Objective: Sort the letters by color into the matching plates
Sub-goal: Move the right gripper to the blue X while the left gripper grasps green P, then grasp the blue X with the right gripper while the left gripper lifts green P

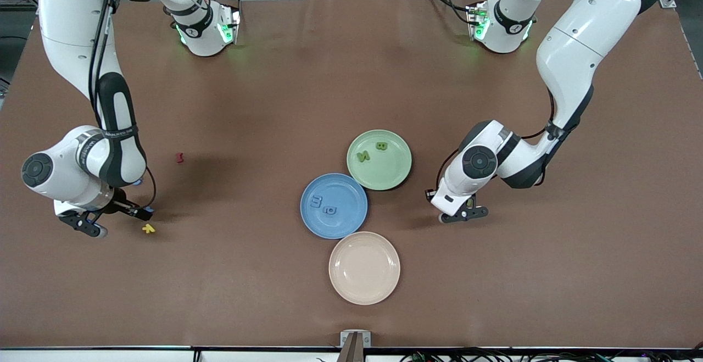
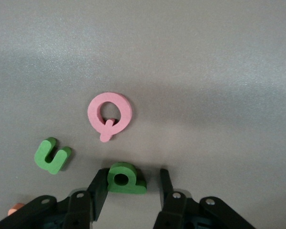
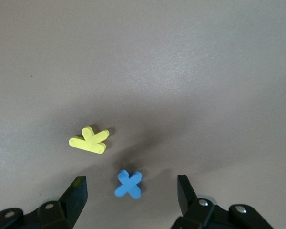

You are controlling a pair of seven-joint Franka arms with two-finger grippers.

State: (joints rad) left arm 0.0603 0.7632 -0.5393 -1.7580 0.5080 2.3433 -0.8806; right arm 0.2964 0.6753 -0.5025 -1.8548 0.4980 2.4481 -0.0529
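Two green letters (image 1: 371, 151) lie in the green plate (image 1: 394, 172) and two blue letters (image 1: 322, 205) in the blue plate (image 1: 351, 224), while the left gripper (image 2: 131, 190) hangs low over the worktop (image 1: 274, 87), fingers spread around a green P (image 2: 126, 178), and the right gripper (image 3: 132, 195), likewise spread, straddles a blue X (image 3: 129, 184).

Both arms are glossy white with black joint bands and round dark grey end caps; black cables run along them. Their bases glow green. The black fingers (image 2: 99, 191) are fastened with silver screws.
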